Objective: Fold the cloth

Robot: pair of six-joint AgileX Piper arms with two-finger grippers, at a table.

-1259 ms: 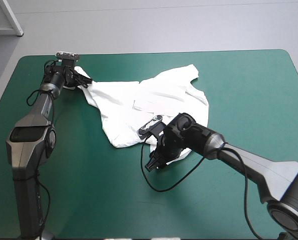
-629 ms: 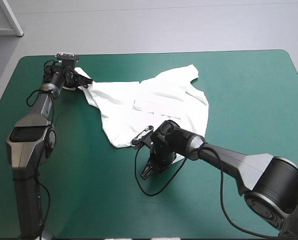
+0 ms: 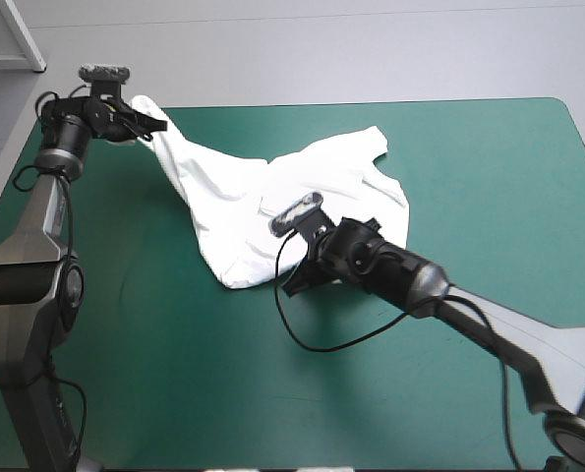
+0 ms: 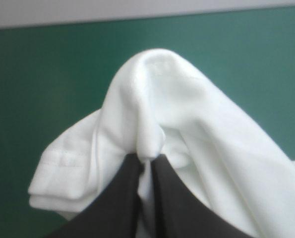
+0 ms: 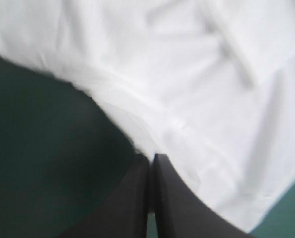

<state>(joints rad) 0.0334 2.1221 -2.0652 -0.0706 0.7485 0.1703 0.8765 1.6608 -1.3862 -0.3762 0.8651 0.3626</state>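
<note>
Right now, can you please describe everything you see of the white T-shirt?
The T-shirt is white, soft-looking cloth with short sleeves, lying wrinkled and partly spread on the teal-green cover. One hemmed end is lifted toward the far left corner, pinched in the shut left gripper. The right gripper, also shut, grips its near hem.

Soft matt cloth T-shirt, smooth matt teal-green cover, smooth dull black fingers

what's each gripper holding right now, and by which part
The T-shirt. The left gripper pinches a bunched fold at its far left corner, and the right gripper appears to pinch its near edge.
</note>
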